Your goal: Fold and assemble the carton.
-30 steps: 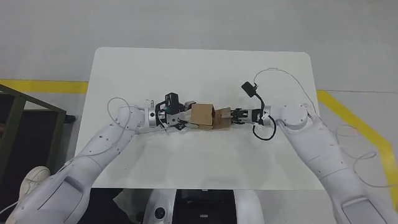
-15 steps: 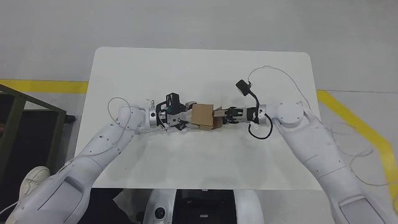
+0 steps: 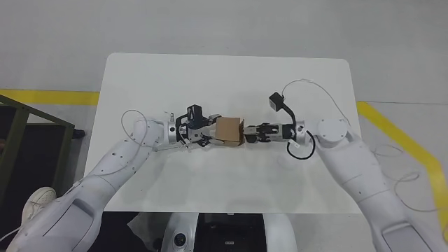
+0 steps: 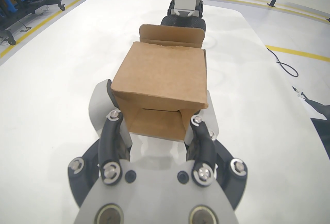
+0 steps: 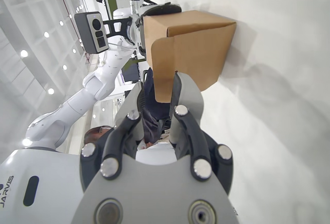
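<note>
Right end effector (image 5: 159,84) pushed flap (image 5: 162,62) closer to carton (image 4: 165,73), fingers (image 5: 186,92) apart around it. Left end effector (image 4: 156,96) squeezed carton at counter (image 3: 175,84) middle. Flap looked almost shut, needed tucking.

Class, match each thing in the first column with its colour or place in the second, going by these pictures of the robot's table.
Column one:
1 carton
2 table
3 left gripper
4 right gripper

Column two:
A white
B at the carton's flap end
C brown
D clamped on the carton's open end

Pairs: 1-C, 2-A, 3-D, 4-B
</note>
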